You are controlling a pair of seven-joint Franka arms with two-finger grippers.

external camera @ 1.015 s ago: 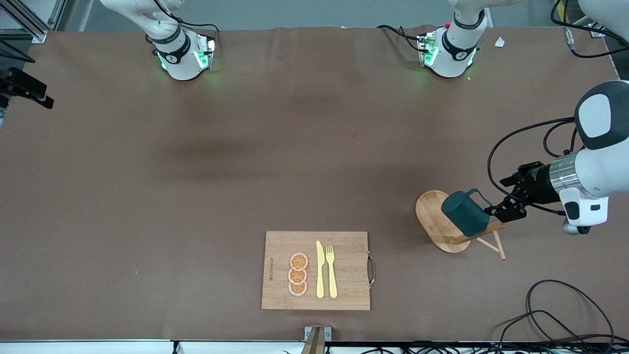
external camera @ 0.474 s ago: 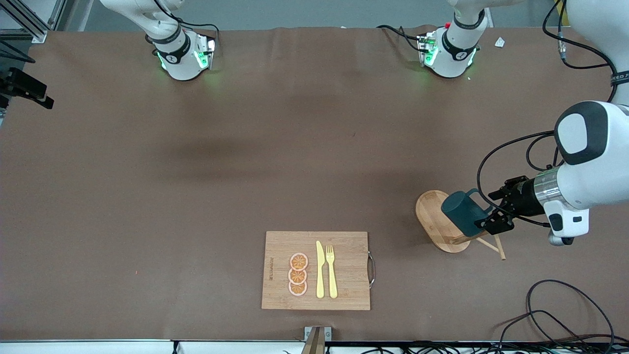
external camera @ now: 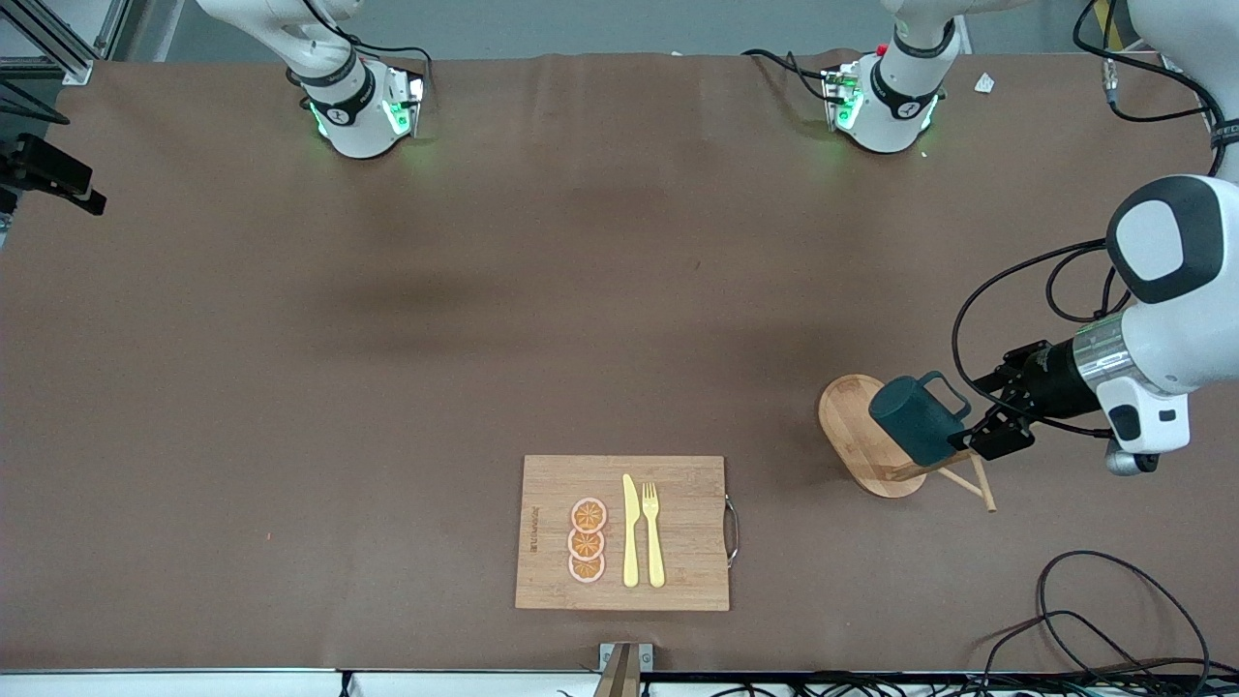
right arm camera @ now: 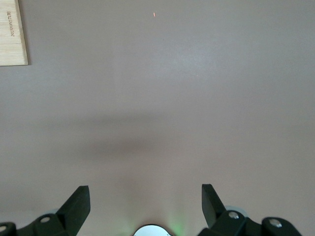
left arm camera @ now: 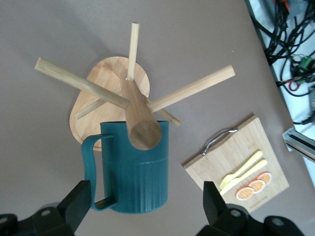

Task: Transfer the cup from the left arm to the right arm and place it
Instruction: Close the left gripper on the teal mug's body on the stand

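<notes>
While the cup (external camera: 916, 419) hangs upside down on a peg of the wooden rack (external camera: 871, 436), the left end effector (external camera: 989, 433) sits just beside its handle, fingers spread wide and not touching it. Part of the peg hides inside the cup — the inside cannot be seen. It is dark teal with ribbed sides and a loop handle. Over bare desk (right arm camera: 197, 98), the right end effector (right arm camera: 146, 206) waits, wide open — its arm is mostly cut off.
</notes>
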